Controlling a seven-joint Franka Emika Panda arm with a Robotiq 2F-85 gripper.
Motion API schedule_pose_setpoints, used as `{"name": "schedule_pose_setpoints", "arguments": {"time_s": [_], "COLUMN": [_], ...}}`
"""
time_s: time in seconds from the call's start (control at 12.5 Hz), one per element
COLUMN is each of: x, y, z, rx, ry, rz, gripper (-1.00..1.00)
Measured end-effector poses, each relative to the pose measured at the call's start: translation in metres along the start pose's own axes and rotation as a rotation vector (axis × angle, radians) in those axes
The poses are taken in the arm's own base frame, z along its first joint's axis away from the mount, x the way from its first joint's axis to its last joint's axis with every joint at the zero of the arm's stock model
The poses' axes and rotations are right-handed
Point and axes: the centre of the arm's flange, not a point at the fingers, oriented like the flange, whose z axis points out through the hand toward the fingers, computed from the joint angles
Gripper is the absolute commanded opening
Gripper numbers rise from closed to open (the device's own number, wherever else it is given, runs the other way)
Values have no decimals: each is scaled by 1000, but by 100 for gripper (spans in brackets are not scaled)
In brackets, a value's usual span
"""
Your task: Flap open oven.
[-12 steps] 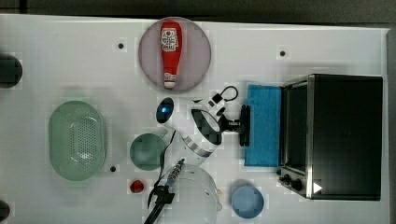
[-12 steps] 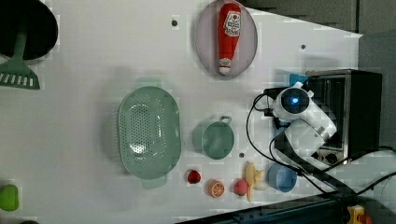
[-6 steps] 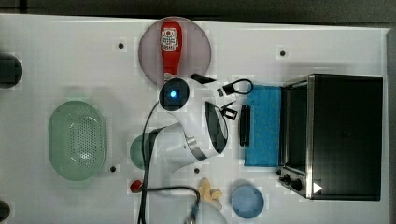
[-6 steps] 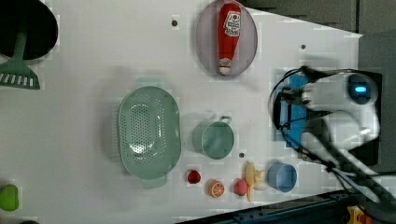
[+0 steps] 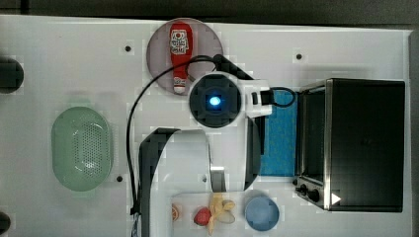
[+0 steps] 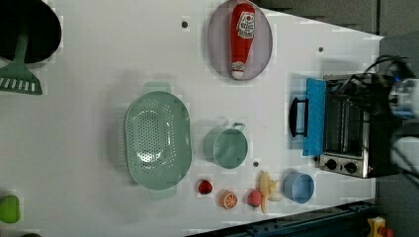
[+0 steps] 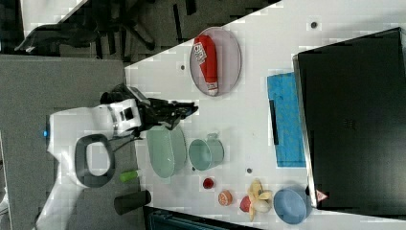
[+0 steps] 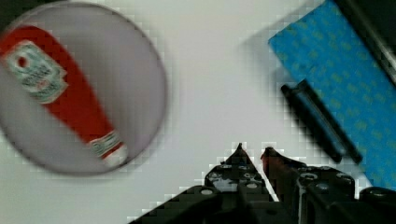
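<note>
On a white tabletop (image 5: 321, 44) w/ small dark screw holes, the oven (image 5: 365, 143) sits at the top view's right edge, its blue-tinted glass door (image 5: 279, 133) folded flat onto the table toward the top view's left, dark handle (image 6: 295, 117) at the door's far edge, two black knobs (image 6: 341, 166) on the silver front frame. Arm's white body (image 5: 183, 177) rises over mid-table in the top view, blue light glowing on its wrist housing; black cable loops beside it. Gripper (image 8: 252, 154) hangs above bare table btwn the pink plate (image 8: 140, 60) and the open door; wrist view shows its black fingertips (image 8: 239, 156) nearly together, a thin gap left, nothing held, the handle near but apart. Red ketchup bottle (image 5: 179, 54) lies on the plate, cap pointing toward the arm in the top view. Pale green colander (image 6: 157, 143) rests at the left view's centre-left, a green cup (image 6: 228, 146) w/ a small handle just to the left view's right of it. Along the left view's lower edge: small red piece (image 6: 204, 186), orange slice (image 6: 229, 199), banana (image 6: 267, 188) w/ a red fruit touching it, blue bowl (image 6: 299, 187) just beside the oven's knob end. Black pan w/ green spatula (image 6: 20, 69) sits at the left view's upper-left corner; green item (image 6: 9, 208) at the left view's lower-left. Beyond the table, right view shows grey floor (image 7: 62, 81) and dark chair legs (image 7: 139, 24) at the right view's top.
</note>
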Motion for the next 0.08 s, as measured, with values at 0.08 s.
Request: {"name": "schedule_pose_setpoints", "arguments": {"time_s": [0.08], "x": [0], "y": [3], "z": [-15], "rx": [11], "ry": [-21], "rz": [18], "gripper": [-65]}}
